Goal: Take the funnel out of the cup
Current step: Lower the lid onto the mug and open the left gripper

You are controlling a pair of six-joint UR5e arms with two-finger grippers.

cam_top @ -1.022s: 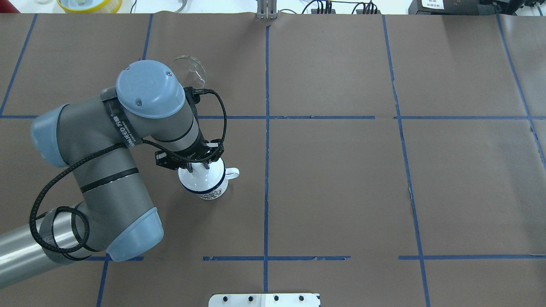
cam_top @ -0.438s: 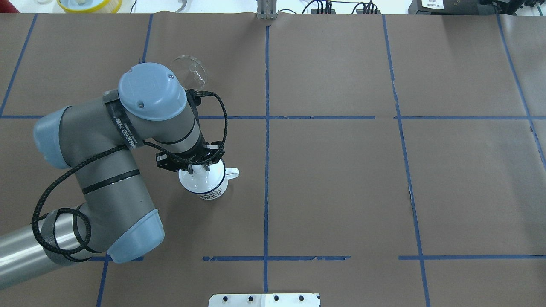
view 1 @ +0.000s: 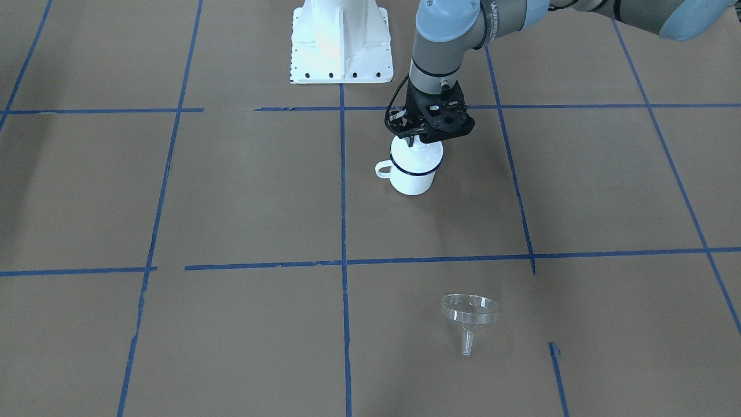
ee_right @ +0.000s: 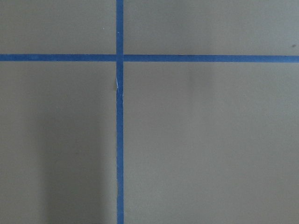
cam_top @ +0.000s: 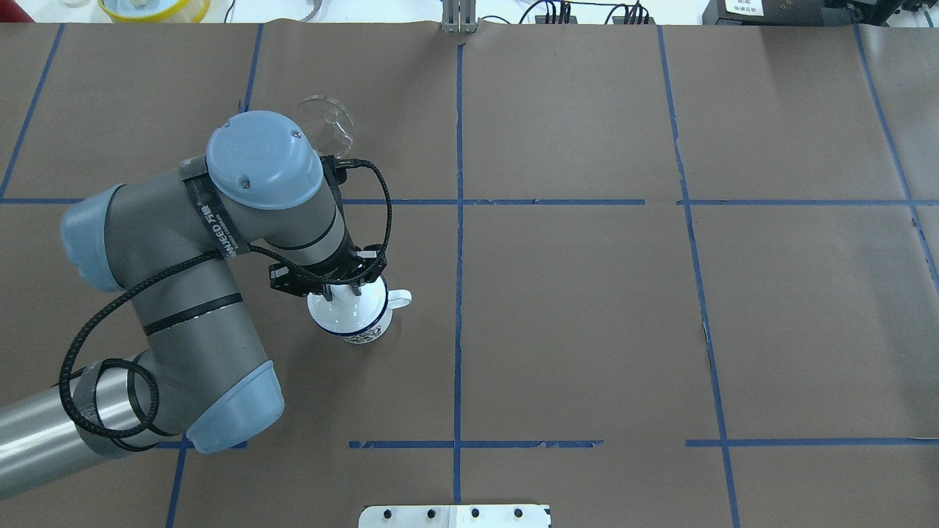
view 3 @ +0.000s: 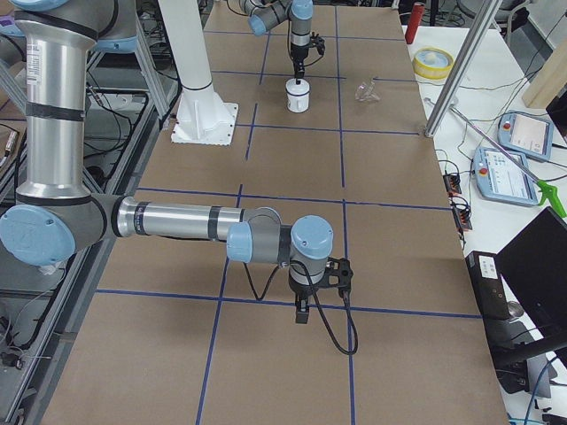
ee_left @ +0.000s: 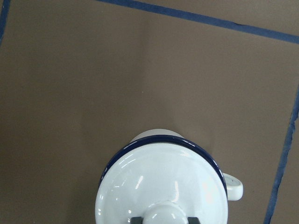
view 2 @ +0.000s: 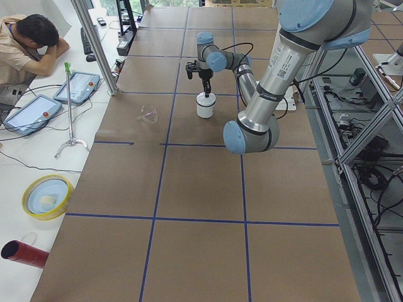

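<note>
The white cup (view 1: 412,178) with a dark blue rim stands on the table, handle (cam_top: 400,297) towards the table's middle. A white knobbed lid (ee_left: 159,179) sits on it. My left gripper (cam_top: 342,291) is straight above the cup, and its fingers (ee_left: 134,219) press both sides of the lid's knob. The clear funnel (view 1: 470,313) lies apart on the table, beyond the cup in the overhead view (cam_top: 328,121), touching nothing. My right gripper (view 3: 302,316) hangs low over bare table far from the cup; I cannot tell whether it is open or shut.
Brown paper with blue tape lines covers the table (cam_top: 587,293). The white robot base (view 1: 340,46) stands at the robot's edge. An operator (view 2: 28,44) sits past the table's far side, with tablets and a yellow bowl (view 2: 45,196) off the paper.
My left arm's elbow and wrist have shifted slightly. The gripper stays over the cup with the same finger spacing. The cup, lid and funnel have not moved.
</note>
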